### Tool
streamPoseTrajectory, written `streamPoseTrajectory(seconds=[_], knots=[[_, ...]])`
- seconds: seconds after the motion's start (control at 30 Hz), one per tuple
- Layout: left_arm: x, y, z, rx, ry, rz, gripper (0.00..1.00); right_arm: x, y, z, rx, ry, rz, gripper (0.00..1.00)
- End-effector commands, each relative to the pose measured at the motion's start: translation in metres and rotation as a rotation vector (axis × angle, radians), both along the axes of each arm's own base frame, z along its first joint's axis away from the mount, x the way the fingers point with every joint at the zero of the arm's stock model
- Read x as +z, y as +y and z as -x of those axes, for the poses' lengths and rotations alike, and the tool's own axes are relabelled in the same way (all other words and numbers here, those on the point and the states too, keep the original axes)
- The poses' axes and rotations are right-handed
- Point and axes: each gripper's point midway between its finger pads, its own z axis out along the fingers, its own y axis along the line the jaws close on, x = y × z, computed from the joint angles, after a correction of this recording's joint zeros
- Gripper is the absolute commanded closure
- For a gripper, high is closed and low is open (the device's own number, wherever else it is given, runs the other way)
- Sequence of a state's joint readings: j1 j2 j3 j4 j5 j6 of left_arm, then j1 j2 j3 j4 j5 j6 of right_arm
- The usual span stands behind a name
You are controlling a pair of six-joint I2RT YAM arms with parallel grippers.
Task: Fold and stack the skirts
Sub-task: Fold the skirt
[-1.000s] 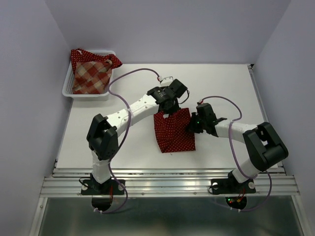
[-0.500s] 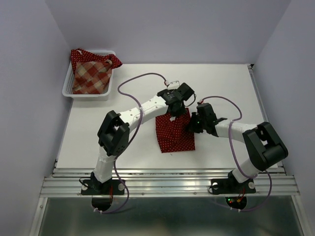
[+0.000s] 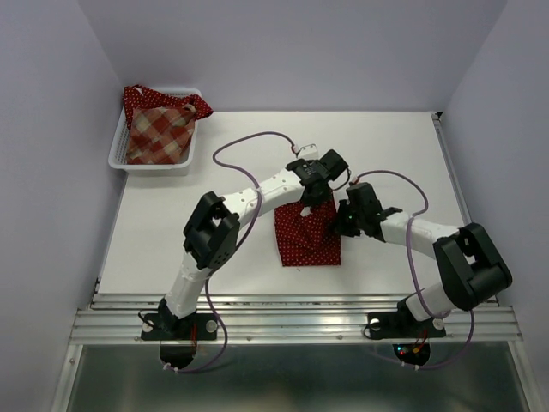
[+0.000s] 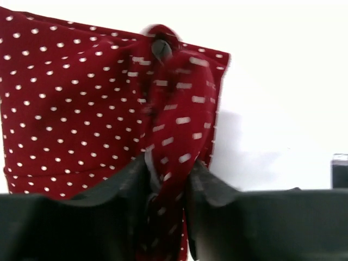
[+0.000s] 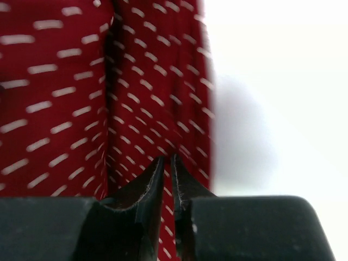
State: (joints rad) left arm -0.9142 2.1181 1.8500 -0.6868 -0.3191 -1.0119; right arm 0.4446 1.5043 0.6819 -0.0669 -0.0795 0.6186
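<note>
Polka-dot skirt (image 3: 306,242): folded, lying mid-tabletop (image 3: 146,215), with a pincer at two of its edges.
Left pincer (image 3: 311,206): at the skirt's far edge, fingers (image 4: 128,182) flanking a raised fold; whether they pinch it cannot be told.
Right pincer (image 3: 341,223): clenched to a thin slit, tips at the skirt's right edge.
Basket (image 3: 116,159): far-left corner, holding the plaid skirt (image 3: 159,133) and a second polka-dot skirt (image 3: 137,97).

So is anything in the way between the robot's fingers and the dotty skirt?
No, nothing visible. A fold of the dotty skirt sits between the left fingers, and the right fingers are on it near its edge.
</note>
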Motion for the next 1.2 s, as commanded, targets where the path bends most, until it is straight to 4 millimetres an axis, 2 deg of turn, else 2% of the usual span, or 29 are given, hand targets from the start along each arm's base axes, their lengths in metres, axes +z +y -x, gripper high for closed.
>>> streamPoseTrajectory(seconds=[0.0, 0.07, 0.1, 0.13, 0.17, 0.23, 0.27, 0.37, 0.43, 0.47, 0.5, 0.57, 0.6, 0.63, 0.67, 0.7, 0.77, 0.8, 0.83, 0.87, 0.9, 0.93, 1.0, 1.03, 1.07, 1.1, 1.17], knots=[[0.049, -0.023, -0.004, -0.037, -0.101, 0.068, 0.51, 0.026, -0.041, 0.007, -0.095, -0.032, 0.163, 0.82], [0.063, -0.033, 0.001, -0.073, -0.128, 0.089, 0.39, 0.042, -0.053, 0.008, -0.138, -0.054, 0.187, 0.78], [0.068, -0.035, 0.002, -0.083, -0.136, 0.101, 0.35, 0.059, -0.061, 0.005, -0.182, -0.108, 0.196, 0.77], [0.074, -0.039, 0.005, -0.111, -0.137, 0.119, 0.11, 0.065, -0.068, 0.009, -0.205, -0.109, 0.215, 0.75], [0.079, -0.044, 0.006, -0.125, -0.146, 0.136, 0.01, 0.071, -0.075, 0.01, -0.229, -0.125, 0.23, 0.71], [0.089, -0.046, 0.008, -0.139, -0.158, 0.157, 0.01, 0.089, -0.095, 0.013, -0.311, -0.17, 0.267, 0.68], [0.092, -0.046, 0.007, -0.141, -0.164, 0.161, 0.01, 0.095, -0.099, 0.014, -0.324, -0.184, 0.275, 0.68], [0.109, -0.044, 0.006, -0.152, -0.196, 0.175, 0.01, 0.116, -0.108, 0.02, -0.353, -0.223, 0.276, 0.57], [0.123, -0.039, 0.005, -0.143, -0.221, 0.186, 0.01, 0.135, -0.098, 0.02, -0.305, -0.266, 0.217, 0.36], [0.128, -0.036, 0.005, -0.138, -0.232, 0.187, 0.01, 0.141, -0.091, 0.02, -0.266, -0.277, 0.191, 0.01], [0.127, -0.032, 0.006, -0.139, -0.234, 0.175, 0.01, 0.15, -0.078, 0.022, -0.185, -0.293, 0.152, 0.0], [0.14, -0.021, 0.005, -0.116, -0.266, 0.178, 0.01, 0.161, -0.064, 0.021, -0.114, -0.325, 0.099, 0.0], [0.134, -0.013, 0.005, -0.116, -0.261, 0.155, 0.01, 0.163, -0.049, 0.025, -0.021, -0.327, 0.053, 0.0], [0.14, -0.004, 0.0, -0.106, -0.274, 0.157, 0.01, 0.168, -0.04, 0.022, 0.008, -0.35, 0.02, 0.0], [0.141, 0.001, -0.003, -0.102, -0.284, 0.155, 0.01, 0.168, -0.031, 0.022, 0.042, -0.346, -0.014, 0.0], [0.131, 0.011, -0.005, -0.092, -0.271, 0.128, 0.01, 0.161, -0.019, 0.023, 0.088, -0.314, -0.051, 0.0], [0.134, 0.026, -0.017, -0.078, -0.283, 0.126, 0.01, 0.154, -0.007, 0.018, 0.121, -0.298, -0.085, 0.0], [0.124, 0.033, -0.021, -0.08, -0.274, 0.111, 0.01, 0.151, 0.005, 0.022, 0.162, -0.271, -0.124, 0.0], [0.125, 0.034, -0.022, -0.118, -0.283, 0.121, 0.01, 0.144, 0.02, 0.021, 0.198, -0.258, -0.16, 0.0], [0.132, 0.035, -0.039, -0.123, -0.328, 0.165, 0.01, 0.141, 0.031, 0.024, 0.229, -0.253, -0.185, 0.0], [0.117, 0.03, -0.038, -0.181, -0.293, 0.192, 0.01, 0.13, 0.043, 0.028, 0.259, -0.22, -0.206, 0.0], [0.111, 0.028, -0.044, -0.222, -0.298, 0.197, 0.01, 0.126, 0.056, 0.032, 0.3, -0.22, -0.216, 0.0], [0.101, 0.027, -0.056, -0.259, -0.288, 0.224, 0.01, 0.108, 0.06, 0.033, 0.295, -0.166, -0.198, 0.0], [0.084, 0.025, -0.06, -0.263, -0.262, 0.204, 0.01, 0.1, 0.061, 0.034, 0.296, -0.139, -0.195, 0.0], [0.076, 0.027, -0.062, -0.254, -0.247, 0.181, 0.01, 0.083, 0.057, 0.032, 0.262, -0.094, -0.168, 0.0], [0.059, 0.026, -0.064, -0.258, -0.222, 0.16, 0.01, 0.074, 0.053, 0.03, 0.234, -0.075, -0.14, 0.0], [0.047, 0.021, -0.067, -0.263, -0.214, 0.167, 0.01, 0.049, 0.037, 0.03, 0.148, -0.012, -0.059, 0.0]])
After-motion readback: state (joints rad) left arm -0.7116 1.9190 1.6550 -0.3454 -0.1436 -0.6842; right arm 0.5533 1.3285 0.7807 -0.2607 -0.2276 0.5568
